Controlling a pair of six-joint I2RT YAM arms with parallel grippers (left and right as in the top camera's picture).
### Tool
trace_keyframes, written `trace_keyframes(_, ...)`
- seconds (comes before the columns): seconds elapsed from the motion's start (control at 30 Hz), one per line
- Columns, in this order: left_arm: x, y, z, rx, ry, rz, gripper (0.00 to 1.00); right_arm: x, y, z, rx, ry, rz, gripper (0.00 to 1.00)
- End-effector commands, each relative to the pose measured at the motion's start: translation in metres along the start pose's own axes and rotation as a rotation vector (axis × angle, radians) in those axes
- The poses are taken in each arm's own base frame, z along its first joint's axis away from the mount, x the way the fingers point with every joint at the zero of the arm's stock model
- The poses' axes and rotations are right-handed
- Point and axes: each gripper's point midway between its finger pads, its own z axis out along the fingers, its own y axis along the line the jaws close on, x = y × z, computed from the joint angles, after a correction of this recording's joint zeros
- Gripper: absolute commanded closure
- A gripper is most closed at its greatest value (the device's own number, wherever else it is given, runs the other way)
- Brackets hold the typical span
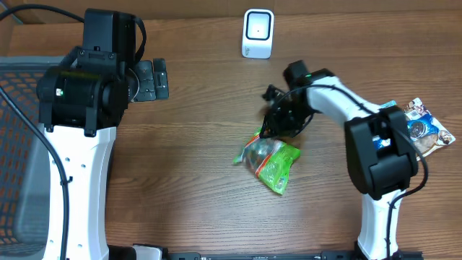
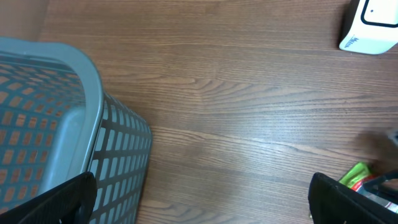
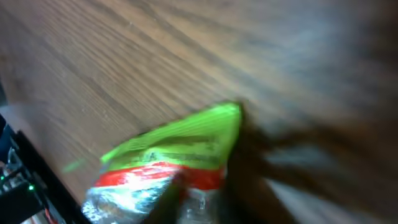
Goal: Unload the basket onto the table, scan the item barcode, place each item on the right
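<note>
**Overhead view.** The green snack bag (image 1: 273, 160) lies on the table (image 1: 195, 159) at centre-right of the frame, below the white scanner (image 1: 258, 33) at top centre. The right jaws are closed at the bag's upper edge; blur hides whether they pinch it. The left jaws stand wide apart, empty, near the grey basket (image 2: 93, 81). A second packet (image 1: 427, 128) lies at the right edge.

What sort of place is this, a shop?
Probably a mock shop checkout: a small white barcode scanner, a grey mesh plastic basket and a green plastic snack packet share a wooden table.
</note>
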Motion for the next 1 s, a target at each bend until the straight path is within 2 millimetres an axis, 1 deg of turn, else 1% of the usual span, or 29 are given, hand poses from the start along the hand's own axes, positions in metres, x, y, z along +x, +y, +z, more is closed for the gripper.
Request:
trace_keyframes(0.0,-0.003,0.003,0.0,-0.015,-0.005,0.018,0.0,0.002,-0.005,-0.001,0.039,-0.004,0.047,0.96)
trace_keyframes(0.1,-0.003,0.003,0.0,-0.015,-0.005,0.018,0.0,0.002,0.005,-0.003,-0.023,-0.003,-0.011,0.96)
trace_keyframes(0.2,-0.003,0.003,0.0,-0.015,-0.005,0.018,0.0,-0.002,0.021,-0.015,-0.124,-0.012,-0.057,0.96)
trace_keyframes(0.27,-0.003,0.003,0.0,-0.015,-0.005,0.018,0.0,-0.004,0.032,-0.027,-0.188,-0.019,-0.072,0.96)
trace_keyframes(0.33,-0.003,0.003,0.0,-0.015,-0.005,0.018,0.0,-0.005,0.047,-0.049,-0.292,-0.026,-0.077,0.96)
trace_keyframes(0.4,-0.003,0.003,0.0,-0.015,-0.005,0.018,0.0,-0.003,0.057,-0.067,-0.375,-0.034,-0.087,0.96)
trace_keyframes(0.43,-0.003,0.003,0.0,-0.015,-0.005,0.018,0.0,0.0,0.063,-0.081,-0.437,-0.045,-0.105,0.96)
trace_keyframes(0.47,-0.003,0.003,0.0,-0.015,-0.005,0.018,0.01,0.001,0.064,-0.086,-0.457,-0.051,-0.111,0.96)
trace_keyframes(0.5,-0.003,0.003,0.0,-0.015,-0.005,0.018,0.0,0.003,0.067,-0.097,-0.501,-0.066,-0.131,0.96)
trace_keyframes(0.67,-0.003,0.003,0.0,-0.015,-0.005,0.018,0.0,0.013,0.068,-0.117,-0.585,-0.096,-0.158,0.96)
trace_keyframes(0.7,-0.003,0.003,0.0,-0.015,-0.005,0.018,0.0,0.017,0.071,-0.124,-0.619,-0.112,-0.179,0.96)
trace_keyframes(0.77,-0.003,0.003,0.0,-0.015,-0.005,0.018,0.0,0.02,0.074,-0.13,-0.648,-0.126,-0.189,0.96)
trace_keyframes(0.8,-0.003,0.003,0.0,-0.015,-0.005,0.018,0.0,0.021,0.076,-0.136,-0.674,-0.144,-0.195,0.96)
trace_keyframes(0.97,-0.003,0.003,0.0,-0.015,-0.006,0.018,0.0,0.013,0.075,-0.148,-0.723,-0.199,-0.156,0.96)
